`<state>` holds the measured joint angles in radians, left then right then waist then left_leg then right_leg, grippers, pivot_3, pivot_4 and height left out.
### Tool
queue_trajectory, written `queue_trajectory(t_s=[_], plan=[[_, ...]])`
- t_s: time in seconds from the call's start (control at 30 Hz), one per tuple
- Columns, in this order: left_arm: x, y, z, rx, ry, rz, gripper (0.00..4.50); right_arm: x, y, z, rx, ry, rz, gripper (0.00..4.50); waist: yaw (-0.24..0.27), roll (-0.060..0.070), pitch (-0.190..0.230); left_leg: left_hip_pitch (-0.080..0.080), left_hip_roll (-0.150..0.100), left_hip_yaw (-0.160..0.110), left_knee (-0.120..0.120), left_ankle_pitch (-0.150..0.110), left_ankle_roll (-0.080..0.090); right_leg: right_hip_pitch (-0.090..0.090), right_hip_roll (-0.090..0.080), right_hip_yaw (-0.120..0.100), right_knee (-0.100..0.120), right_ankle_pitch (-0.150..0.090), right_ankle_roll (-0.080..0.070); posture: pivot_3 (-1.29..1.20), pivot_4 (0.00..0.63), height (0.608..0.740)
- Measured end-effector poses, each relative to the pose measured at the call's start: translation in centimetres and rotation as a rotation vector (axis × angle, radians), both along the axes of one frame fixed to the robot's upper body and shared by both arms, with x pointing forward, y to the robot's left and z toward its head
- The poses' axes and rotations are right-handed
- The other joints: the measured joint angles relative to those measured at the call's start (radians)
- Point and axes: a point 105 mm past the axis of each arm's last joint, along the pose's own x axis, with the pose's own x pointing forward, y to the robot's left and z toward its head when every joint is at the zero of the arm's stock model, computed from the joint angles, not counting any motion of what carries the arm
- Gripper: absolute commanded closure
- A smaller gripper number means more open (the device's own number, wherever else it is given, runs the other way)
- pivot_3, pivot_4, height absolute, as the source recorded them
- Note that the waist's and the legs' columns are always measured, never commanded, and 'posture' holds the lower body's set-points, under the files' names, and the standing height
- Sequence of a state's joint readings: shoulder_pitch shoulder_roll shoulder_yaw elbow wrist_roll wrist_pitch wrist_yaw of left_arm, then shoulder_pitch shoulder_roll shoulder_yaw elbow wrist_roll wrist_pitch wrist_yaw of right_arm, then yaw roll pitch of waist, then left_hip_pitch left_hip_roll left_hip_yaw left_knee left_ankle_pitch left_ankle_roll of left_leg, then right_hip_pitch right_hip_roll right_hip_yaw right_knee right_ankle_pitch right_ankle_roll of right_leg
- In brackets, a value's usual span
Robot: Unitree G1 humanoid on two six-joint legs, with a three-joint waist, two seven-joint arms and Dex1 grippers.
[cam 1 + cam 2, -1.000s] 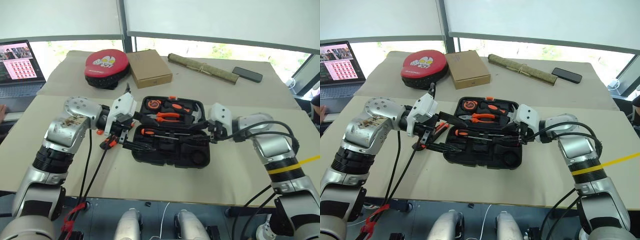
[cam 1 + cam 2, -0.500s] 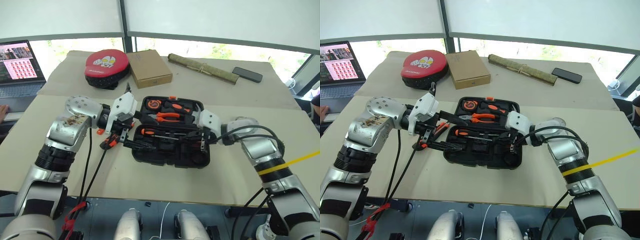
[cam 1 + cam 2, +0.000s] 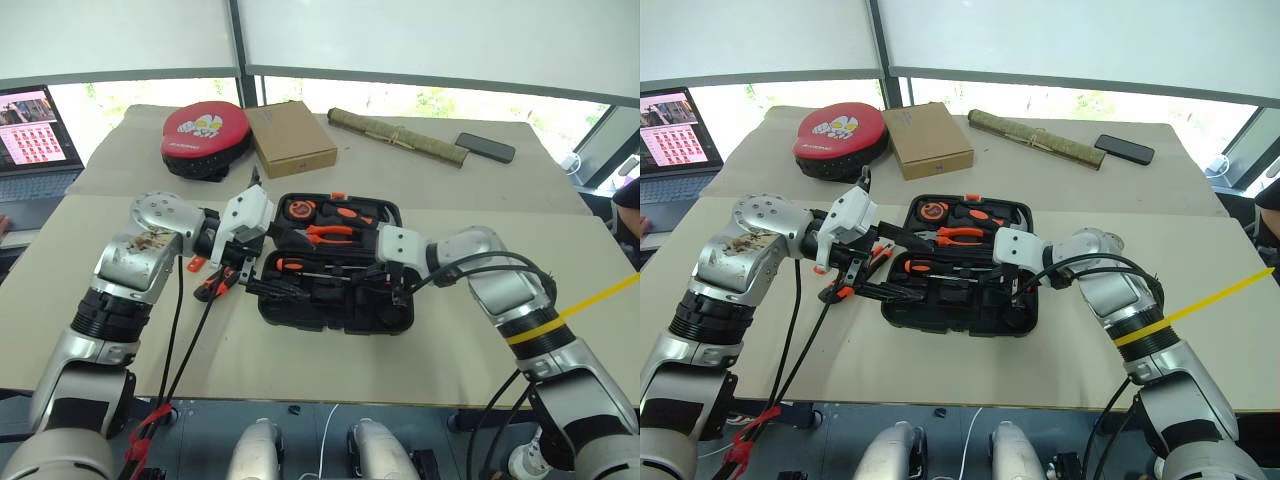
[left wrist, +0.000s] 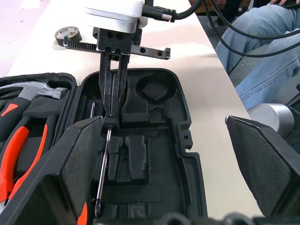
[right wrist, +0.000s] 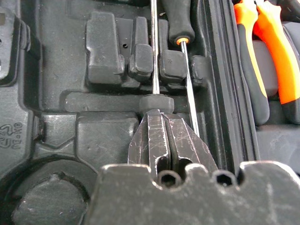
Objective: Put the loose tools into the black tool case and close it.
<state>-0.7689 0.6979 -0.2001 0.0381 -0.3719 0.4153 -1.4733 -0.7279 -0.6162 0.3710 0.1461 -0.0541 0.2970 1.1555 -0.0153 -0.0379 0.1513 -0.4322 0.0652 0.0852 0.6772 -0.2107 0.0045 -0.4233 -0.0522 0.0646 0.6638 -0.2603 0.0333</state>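
The black tool case [image 3: 335, 265] lies open in the middle of the frame, on the table [image 3: 300, 350], so closing it is left to do. In its far half sit the pliers [image 3: 330, 234], a hammer [image 4: 40, 91] and more orange-handled things. In its near half I count two screwdrivers: one [image 5: 180, 28] with a black and orange handle already lies in its slot, and a second one [image 4: 102, 161] is going in next to it. The right gripper [image 4: 112, 101] is squeezed tight on the handle end of that second one, pressing it down into the slot. The left gripper [image 3: 285, 285], at the left edge of the case, has its fingers spread wide and holds nothing. One small tape roll [image 4: 68, 34] waits on the table right of the case, so it must go in too. One orange and black tool [image 3: 218, 283] lies on the table left of the case; I cannot tell which tool it is. So I think the job is partly done.
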Motion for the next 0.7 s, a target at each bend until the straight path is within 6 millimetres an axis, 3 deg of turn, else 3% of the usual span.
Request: queue_trajectory(t_s=[0.1,0.23,0.3,0.4,0.43,0.5,0.63,0.7], plan=[[0.1,0.2,-0.1,0.001,-0.006,0.023,0.00,0.2,0.2,0.8,0.071,0.028,-0.030,4.49,0.000,0.000,0.000,0.000,0.000,0.000,0.000,0.000,0.000,0.000,0.000,0.000,0.000,0.000,0.000,0.00,0.150,0.740],[0.4,2.4,-1.2,0.001,-0.001,0.166,0.00,-0.5,0.5,5.4,0.279,-0.002,-0.038,4.49,-0.001,0.001,0.001,-0.001,0.001,0.000,-0.001,0.000,0.000,-0.002,0.000,0.001,0.001,0.000,0.000,0.00,0.150,0.740],[0.4,3.9,-1.5,-0.001,0.006,0.257,0.00,-1.3,0.4,7.4,0.353,-0.010,-0.029,3.92,0.001,0.001,0.001,-0.001,0.001,0.000,-0.001,0.000,0.000,-0.001,0.000,0.000,0.001,0.000,0.000,0.00,0.150,0.740],[-0.8,8.1,-2.4,-0.041,0.025,0.485,0.00,-4.1,0.5,9.0,0.487,0.065,0.020,3.05,-0.003,0.001,0.001,0.000,0.002,0.000,-0.002,-0.001,0.000,-0.001,-0.001,0.000,0.000,0.000,0.000,0.00,0.150,0.740],[-1.7,10.9,-3.3,-0.053,0.050,0.630,0.00,-5.4,-0.2,9.1,0.522,0.102,0.019,2.62,-0.005,0.001,0.001,0.001,0.002,0.000,-0.003,-0.002,0.000,-0.001,-0.002,0.000,0.000,0.000,-0.001,0.00,0.150,0.740],[-2.7,13.9,-4.3,-0.062,0.085,0.785,0.00,-6.4,-0.9,8.9,0.535,0.134,0.001,2.05,-0.001,0.000,0.001,0.000,0.001,0.000,-0.003,-0.002,0.000,-0.001,-0.002,-0.001,0.000,0.000,-0.001,0.00,0.150,0.740],[-5.3,16.8,-4.2,-0.073,0.072,0.937,0.00,-8.6,-0.4,8.5,0.536,0.179,0.045,0.64,0.007,-0.001,0.002,0.003,0.001,0.001,-0.003,-0.001,-0.001,0.001,-0.005,-0.003,-0.001,-0.001,-0.001,0.00,0.150,0.740],[-7.0,18.4,-5.8,-0.020,0.128,1.014,0.00,-9.3,-0.6,8.0,0.529,0.192,0.030,0.04,0.008,-0.001,0.002,0.005,0.001,0.002,-0.003,-0.001,-0.001,0.002,-0.007,-0.004,-0.001,-0.001,-0.002,0.00,0.150,0.740]])
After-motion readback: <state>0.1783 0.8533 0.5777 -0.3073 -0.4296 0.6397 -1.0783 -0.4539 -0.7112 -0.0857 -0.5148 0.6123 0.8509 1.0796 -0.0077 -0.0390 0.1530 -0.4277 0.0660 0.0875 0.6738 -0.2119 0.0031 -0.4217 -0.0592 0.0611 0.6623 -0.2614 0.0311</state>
